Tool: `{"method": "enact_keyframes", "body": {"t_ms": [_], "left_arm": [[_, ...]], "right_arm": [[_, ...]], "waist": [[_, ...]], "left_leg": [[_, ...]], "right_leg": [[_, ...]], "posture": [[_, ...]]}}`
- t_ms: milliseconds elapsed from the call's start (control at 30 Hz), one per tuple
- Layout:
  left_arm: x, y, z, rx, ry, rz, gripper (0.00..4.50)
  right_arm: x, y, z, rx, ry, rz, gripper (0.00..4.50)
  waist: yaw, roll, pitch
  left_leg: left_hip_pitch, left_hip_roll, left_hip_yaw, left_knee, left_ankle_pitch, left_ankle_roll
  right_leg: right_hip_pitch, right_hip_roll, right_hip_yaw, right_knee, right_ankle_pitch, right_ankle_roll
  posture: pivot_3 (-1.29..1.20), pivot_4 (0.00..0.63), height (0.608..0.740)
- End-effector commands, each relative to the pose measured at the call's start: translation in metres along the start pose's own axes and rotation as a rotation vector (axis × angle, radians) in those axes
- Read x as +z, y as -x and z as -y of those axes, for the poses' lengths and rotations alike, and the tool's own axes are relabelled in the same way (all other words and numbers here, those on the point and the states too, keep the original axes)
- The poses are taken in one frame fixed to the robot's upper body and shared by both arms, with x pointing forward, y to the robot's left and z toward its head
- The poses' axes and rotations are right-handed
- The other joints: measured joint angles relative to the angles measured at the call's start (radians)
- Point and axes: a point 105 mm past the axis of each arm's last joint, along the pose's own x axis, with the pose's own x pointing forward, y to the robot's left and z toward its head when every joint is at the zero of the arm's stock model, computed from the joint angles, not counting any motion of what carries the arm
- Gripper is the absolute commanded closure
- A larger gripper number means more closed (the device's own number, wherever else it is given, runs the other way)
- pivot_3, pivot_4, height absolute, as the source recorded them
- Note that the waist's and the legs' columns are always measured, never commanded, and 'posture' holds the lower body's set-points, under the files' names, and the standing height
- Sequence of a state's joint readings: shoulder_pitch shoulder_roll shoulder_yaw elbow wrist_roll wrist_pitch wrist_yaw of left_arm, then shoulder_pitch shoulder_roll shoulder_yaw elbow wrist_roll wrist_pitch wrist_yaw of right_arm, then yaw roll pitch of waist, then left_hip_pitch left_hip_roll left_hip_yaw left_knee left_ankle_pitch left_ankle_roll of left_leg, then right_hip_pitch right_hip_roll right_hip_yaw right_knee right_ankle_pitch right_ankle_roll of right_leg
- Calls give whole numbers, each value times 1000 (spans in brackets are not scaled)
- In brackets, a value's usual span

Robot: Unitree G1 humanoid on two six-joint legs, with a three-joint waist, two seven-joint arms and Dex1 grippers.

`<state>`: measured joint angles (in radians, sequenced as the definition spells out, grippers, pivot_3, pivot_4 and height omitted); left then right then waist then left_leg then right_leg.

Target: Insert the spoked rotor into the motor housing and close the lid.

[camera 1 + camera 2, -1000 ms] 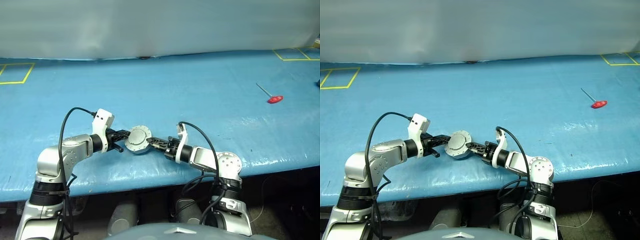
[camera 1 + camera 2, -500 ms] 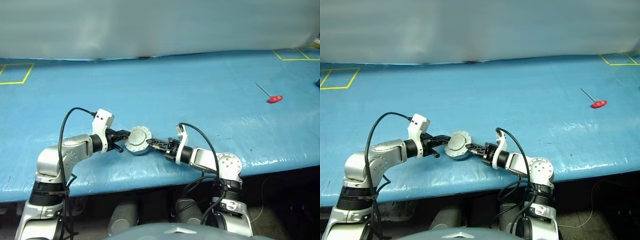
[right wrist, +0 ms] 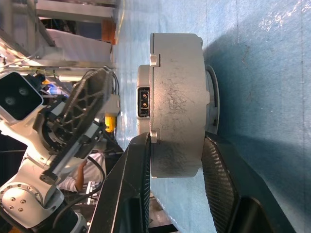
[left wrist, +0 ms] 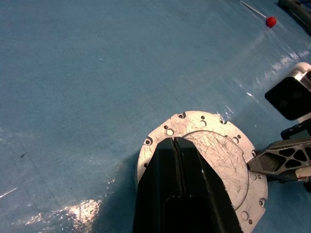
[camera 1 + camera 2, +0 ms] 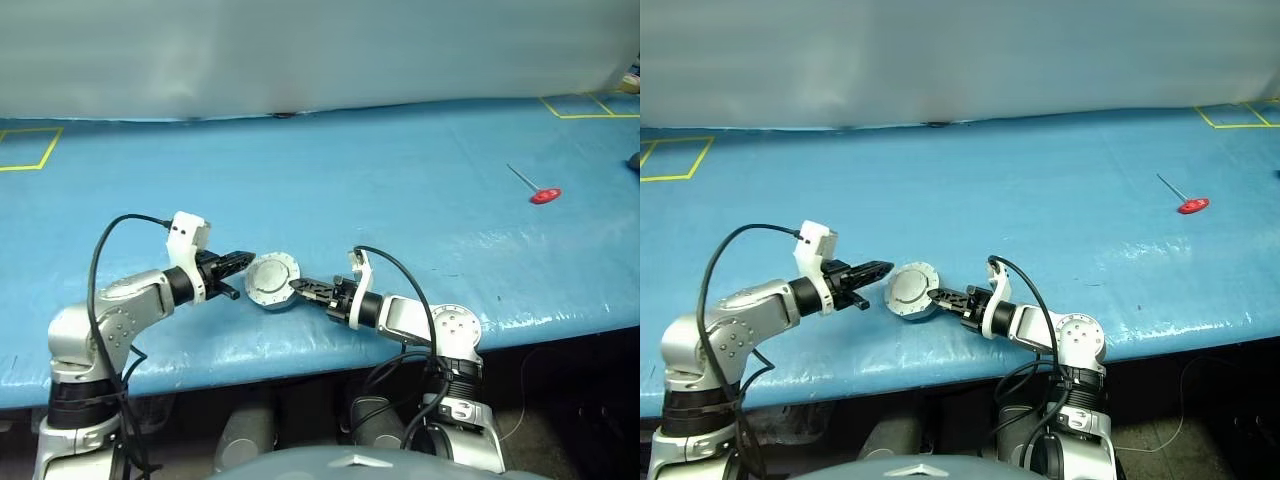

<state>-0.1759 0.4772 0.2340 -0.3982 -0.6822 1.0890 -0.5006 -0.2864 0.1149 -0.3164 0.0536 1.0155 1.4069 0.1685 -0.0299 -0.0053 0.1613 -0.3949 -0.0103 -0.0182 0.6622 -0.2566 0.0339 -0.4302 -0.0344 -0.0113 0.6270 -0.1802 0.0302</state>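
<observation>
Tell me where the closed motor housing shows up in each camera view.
Left eye: motor housing low centre, between both grippers.
Right eye: low, left of centre.
Left wrist: lid face-on behind the shut left gripper.
Right wrist: edge-on, clamped by the right gripper.
Shared landmark: red-handled tool.

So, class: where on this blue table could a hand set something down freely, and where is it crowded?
Free: the wide blue table between the closed motor housing and the red-handled tool, and the stretch from the housing out to the yellow tape square. Crowded: the near edge, where the right gripper clamps the housing and the shut left gripper sits beside it.
</observation>
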Motion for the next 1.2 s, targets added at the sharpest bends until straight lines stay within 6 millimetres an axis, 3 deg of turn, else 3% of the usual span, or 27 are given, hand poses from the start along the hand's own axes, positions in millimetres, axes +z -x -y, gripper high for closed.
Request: {"method": "enact_keyframes", "body": {"t_ms": [33, 233, 500, 600, 1000, 1200], "left_arm": [[21, 14, 3, 28, 22, 143, 4500], [27, 27, 2, 66, 244, 375, 4500], [-2, 39, 10, 69, 586, 581, 4500], [-13, 39, 13, 69, 667, 603, 3921], [-39, 31, 30, -27, 969, 707, 1], [-41, 30, 35, -77, 1059, 740, 0]], "right_arm": [[-19, -11, -8, 87, -82, -7, 3322], [-16, -9, -9, 112, -109, 35, 3322], [7, -6, -23, 172, -105, 135, 3322], [13, -7, -28, 188, -99, 154, 3322], [47, -15, -50, 245, -57, 244, 3322], [54, -20, -63, 283, -43, 254, 3322]], "waist": [[0, 0, 0], [4, 0, 0], [9, -2, 1], [7, -2, 1], [2, -3, 2], [0, -3, 2]], "left_leg": [[0, 0, 0, 0, 0, 0], [0, 0, 0, 1, 0, 0], [-2, 0, 0, 2, 0, 0], [-2, 0, 1, 2, 0, 0], [-2, 1, 2, 3, 0, 0], [-2, 1, 4, 2, -1, 2]], "right_leg": [[0, 0, 0, 0, 0, 0], [0, -1, 1, -1, 1, 1], [0, -2, 1, -1, -2, -3], [0, 0, 1, -1, -2, -4], [0, 5, 5, -1, -2, -4], [-1, 5, 8, -2, -2, -4]], "posture": [[0, 150, 740], [0, 150, 740], [0, 150, 740], [0, 150, 740], [0, 150, 740], [0, 150, 740]]}}
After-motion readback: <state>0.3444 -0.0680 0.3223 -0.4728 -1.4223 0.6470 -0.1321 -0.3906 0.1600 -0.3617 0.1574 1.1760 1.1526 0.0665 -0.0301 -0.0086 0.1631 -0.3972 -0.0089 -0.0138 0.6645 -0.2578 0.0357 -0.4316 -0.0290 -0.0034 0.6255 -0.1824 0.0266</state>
